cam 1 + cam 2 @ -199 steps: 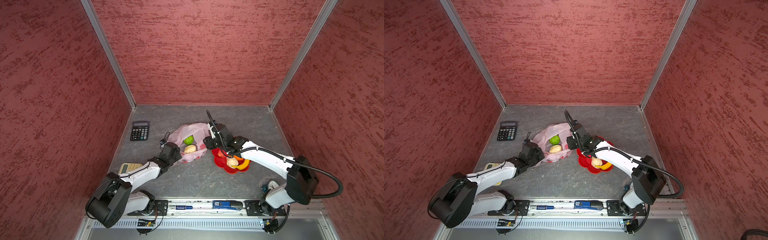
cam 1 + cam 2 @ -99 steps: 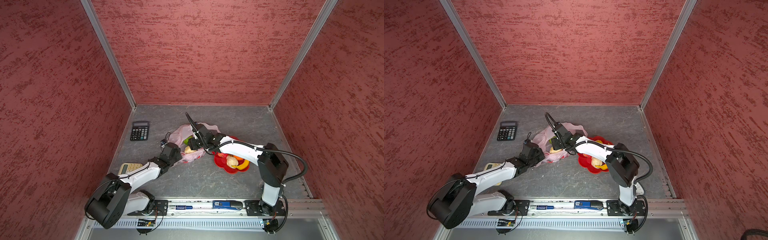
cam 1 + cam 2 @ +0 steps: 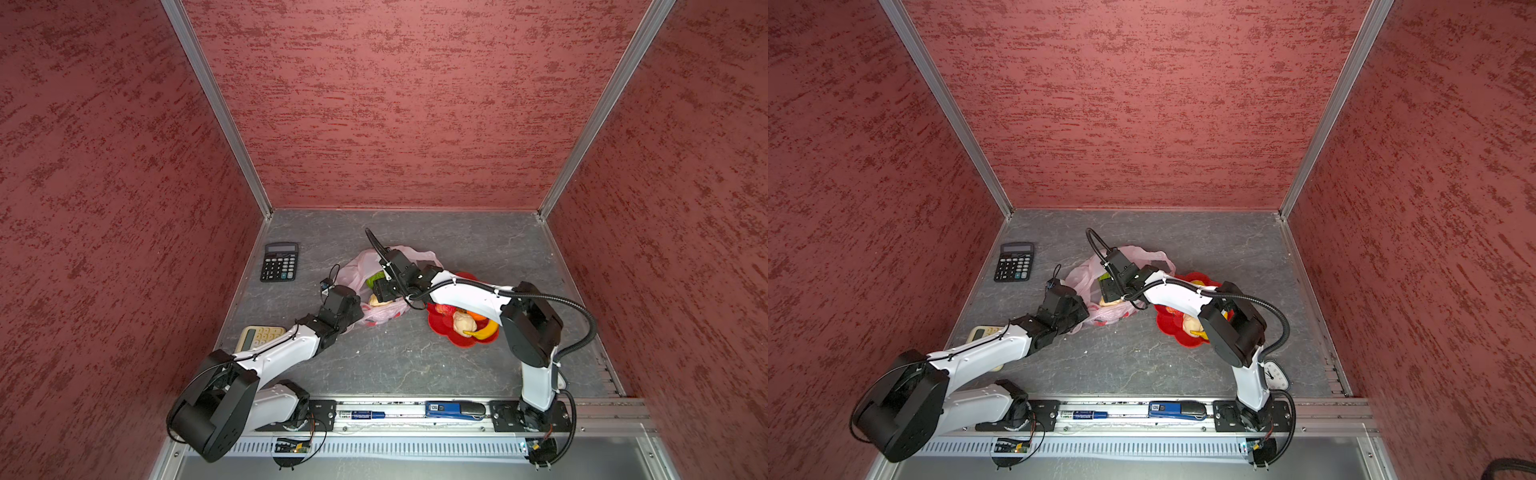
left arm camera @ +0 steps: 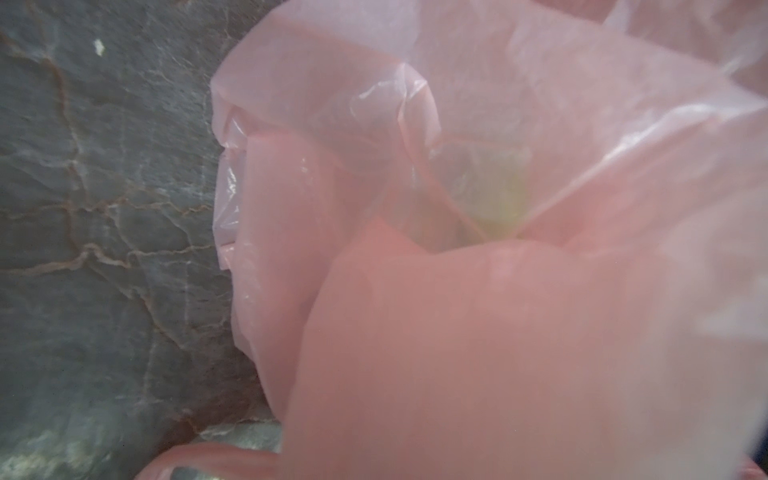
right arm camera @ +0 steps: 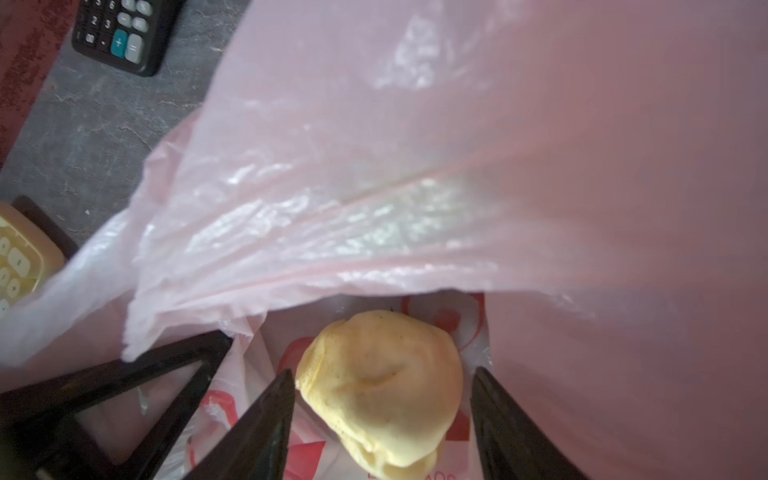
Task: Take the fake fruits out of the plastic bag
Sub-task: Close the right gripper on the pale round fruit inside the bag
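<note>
The pale-pink plastic bag point(image 3: 362, 266) point(image 3: 1082, 277) lies mid-table with its mouth open. In it sit a green fruit point(image 3: 374, 279) and a cream lumpy fruit point(image 3: 377, 300) point(image 5: 382, 386). My right gripper point(image 3: 380, 291) point(image 5: 382, 372) reaches into the mouth, open, one finger on each side of the cream fruit. At the bag's near-left edge my left gripper point(image 3: 357, 305) is shut on the film. Bag film point(image 4: 498, 311) drapes over the left wrist camera and hides those jaws. A cream fruit point(image 3: 462, 322), a banana point(image 3: 484, 330), an orange and a red fruit lie in the red dish point(image 3: 440, 332).
A black calculator point(image 3: 279, 262) lies at the back left and a beige one point(image 3: 259, 336) sits under the left forearm. A small clock point(image 3: 1276, 374) rests by the right arm's base. Red walls close three sides.
My right gripper has moved left and down from the bag's right edge into the bag's mouth, and its jaws have widened around the cream fruit. The left arm has stayed put.
</note>
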